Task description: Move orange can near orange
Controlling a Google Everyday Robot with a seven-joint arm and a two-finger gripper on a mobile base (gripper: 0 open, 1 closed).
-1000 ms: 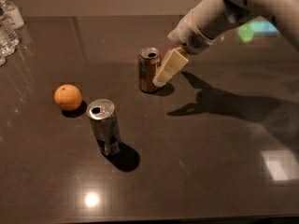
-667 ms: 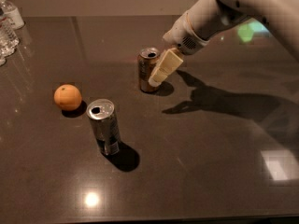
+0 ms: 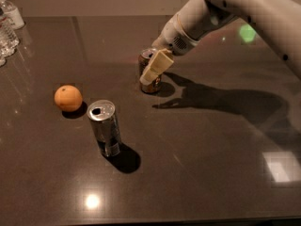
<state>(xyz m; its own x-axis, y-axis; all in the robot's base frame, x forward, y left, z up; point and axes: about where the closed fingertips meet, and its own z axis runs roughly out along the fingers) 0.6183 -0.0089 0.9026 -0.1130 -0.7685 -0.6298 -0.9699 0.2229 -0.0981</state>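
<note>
Arm slopes down, gripper (image 3: 148, 74) seemingly against the orange can (image 3: 152, 87); whether clamped, cannot tell.

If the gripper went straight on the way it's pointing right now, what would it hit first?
Most likely the orange can. The gripper points down and left right at it and overlaps its side in this view; whether they touch is unclear.

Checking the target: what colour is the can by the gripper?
Orange can: coppery brown, camera view; gripper at it.
</note>
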